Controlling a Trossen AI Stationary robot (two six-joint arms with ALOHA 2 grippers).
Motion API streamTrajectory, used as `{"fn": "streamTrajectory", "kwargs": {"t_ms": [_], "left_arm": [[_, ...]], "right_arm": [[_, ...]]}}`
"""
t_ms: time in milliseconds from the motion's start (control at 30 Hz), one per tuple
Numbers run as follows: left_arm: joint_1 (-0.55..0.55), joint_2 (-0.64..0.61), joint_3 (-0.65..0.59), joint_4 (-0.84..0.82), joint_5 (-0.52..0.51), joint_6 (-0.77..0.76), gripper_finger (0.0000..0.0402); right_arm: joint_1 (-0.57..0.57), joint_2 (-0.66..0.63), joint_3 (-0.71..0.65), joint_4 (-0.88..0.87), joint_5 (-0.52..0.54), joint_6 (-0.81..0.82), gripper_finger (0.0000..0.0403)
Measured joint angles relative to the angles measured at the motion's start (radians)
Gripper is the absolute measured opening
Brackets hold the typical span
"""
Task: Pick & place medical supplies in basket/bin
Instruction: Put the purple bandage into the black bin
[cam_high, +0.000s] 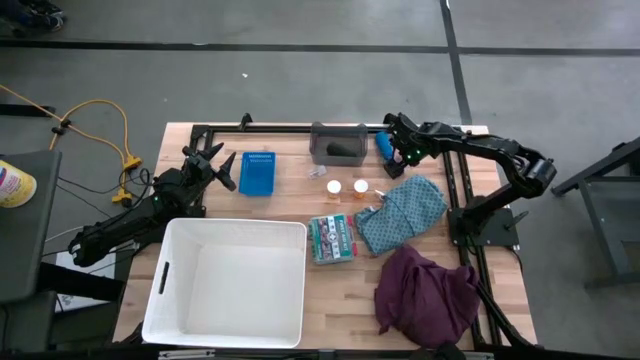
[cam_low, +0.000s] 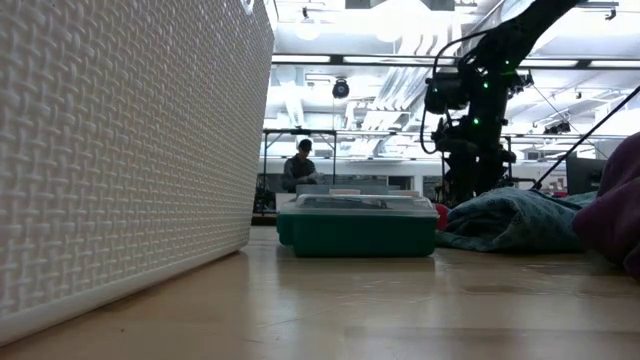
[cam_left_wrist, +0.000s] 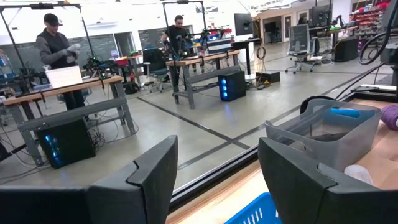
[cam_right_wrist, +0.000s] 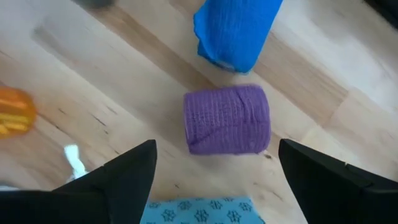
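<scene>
Two black jointed arms are seen, green indicator lights glowing on the right arm (cam_high: 470, 150), each tipped with angular matte-black fingers (cam_right_wrist: 124, 177).

In the high view the small purple fabric roll (cam_right_wrist: 227, 119) is hidden under the right tool (cam_right_wrist: 214, 165), and the blue fabric roll (cam_high: 384, 146) shows only in part beside it. The right wrist view cuts off the orange bottle (cam_right_wrist: 15, 111) at its edge. In the low view the white woven basket (cam_low: 120, 150) blocks everything behind it, and the maroon crumpled cloth (cam_low: 612, 205) is cut by the frame edge.
</scene>
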Motion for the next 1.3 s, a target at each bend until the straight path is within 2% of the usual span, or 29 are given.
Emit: {"fn": "streamTrajectory", "kwargs": {"t_ms": [233,1300], "left_arm": [[0.0,0.0,0.0,0.0,0.0,0.0,0.0216],[0.0,0.0,0.0,0.0,0.0,0.0,0.0216]], "right_arm": [[0.0,0.0,-0.003,0.017,0.038,-0.018,0.0327],[-0.005,0.029,-0.022,0.057,0.028,-0.021,0.0327]]}}
